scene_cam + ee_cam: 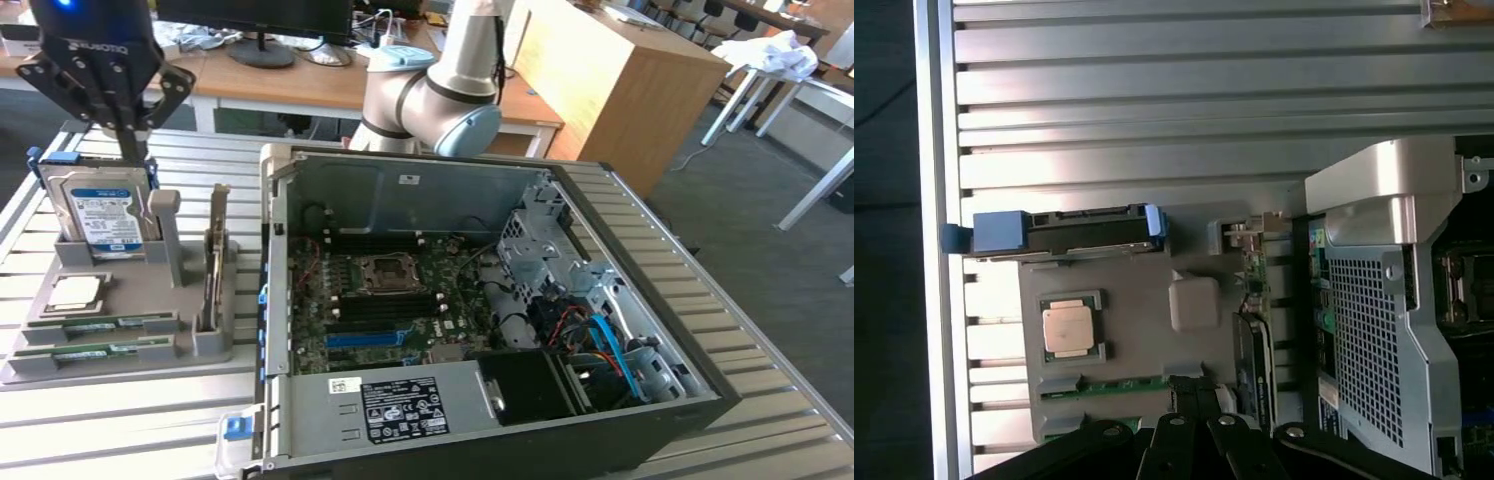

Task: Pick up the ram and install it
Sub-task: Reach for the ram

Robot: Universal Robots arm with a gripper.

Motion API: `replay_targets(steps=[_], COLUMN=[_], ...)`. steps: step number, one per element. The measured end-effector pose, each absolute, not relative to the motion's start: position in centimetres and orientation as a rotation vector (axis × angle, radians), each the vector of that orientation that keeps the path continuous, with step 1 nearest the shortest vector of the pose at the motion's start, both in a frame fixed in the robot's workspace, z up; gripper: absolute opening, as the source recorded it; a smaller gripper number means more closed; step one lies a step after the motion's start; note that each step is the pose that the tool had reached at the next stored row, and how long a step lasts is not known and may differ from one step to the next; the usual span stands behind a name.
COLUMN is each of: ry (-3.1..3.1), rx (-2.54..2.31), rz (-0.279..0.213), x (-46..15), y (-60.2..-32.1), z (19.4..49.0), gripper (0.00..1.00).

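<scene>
The ram [100, 325] [1119, 385] was seen as a long, thin green board with pale labels. It was laid lengthwise in a slot at the near end of the grey holder [200, 345] on the tabletop [134, 420], to the exterior view's left of the open computer case [400, 190]. A second like stick [94, 352] was laid parallel, just nearer, in the next slot.

Closed gripper [1192, 392] sits high above the grey holder with the ram [1116, 384].
</scene>
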State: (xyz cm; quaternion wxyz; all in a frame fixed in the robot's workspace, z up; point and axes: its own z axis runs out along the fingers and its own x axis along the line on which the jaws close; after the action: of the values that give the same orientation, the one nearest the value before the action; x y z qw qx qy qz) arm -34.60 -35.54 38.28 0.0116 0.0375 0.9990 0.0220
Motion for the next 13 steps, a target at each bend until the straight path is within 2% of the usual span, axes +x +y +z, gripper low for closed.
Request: replay_targets(steps=[13], ry=[3.116], rx=[0.117], rz=[0.069], x=[-37.0], y=[-35.2], z=[38.1], gripper=[0.1])
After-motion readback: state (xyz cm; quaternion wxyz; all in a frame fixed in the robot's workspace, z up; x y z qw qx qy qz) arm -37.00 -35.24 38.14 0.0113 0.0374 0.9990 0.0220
